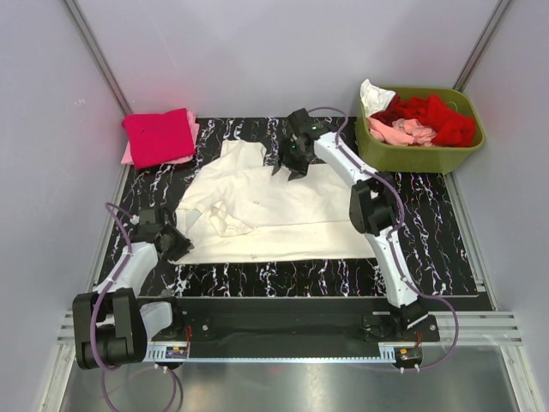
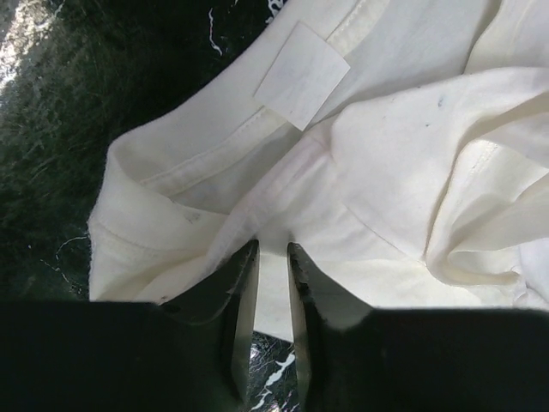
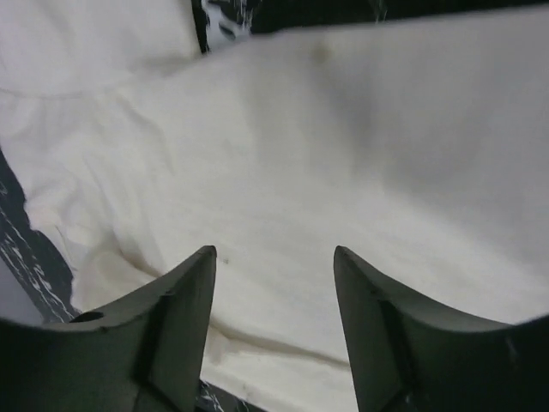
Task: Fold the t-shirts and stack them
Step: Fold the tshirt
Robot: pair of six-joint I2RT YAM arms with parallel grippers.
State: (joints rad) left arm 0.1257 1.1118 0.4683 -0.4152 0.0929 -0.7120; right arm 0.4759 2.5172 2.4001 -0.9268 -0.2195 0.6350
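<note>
The cream-white t-shirt (image 1: 274, 215) lies spread at the centre of the bench (image 1: 429, 249), rumpled along its 9 o'clock side. The left hand (image 2: 273, 251) sits at the shirt's 8 o'clock corner, fingers nearly pressed together; whether cloth is nipped between them cannot be told. The right hand (image 3: 274, 253) hovers spread over the 12 o'clock edge.

Probable step: open the left hand and draw it away, and bring the right hand to the rumpled side. Close only the right hand on the cloth there, keeping the cloth taut so wrinkles do not drag.
</note>
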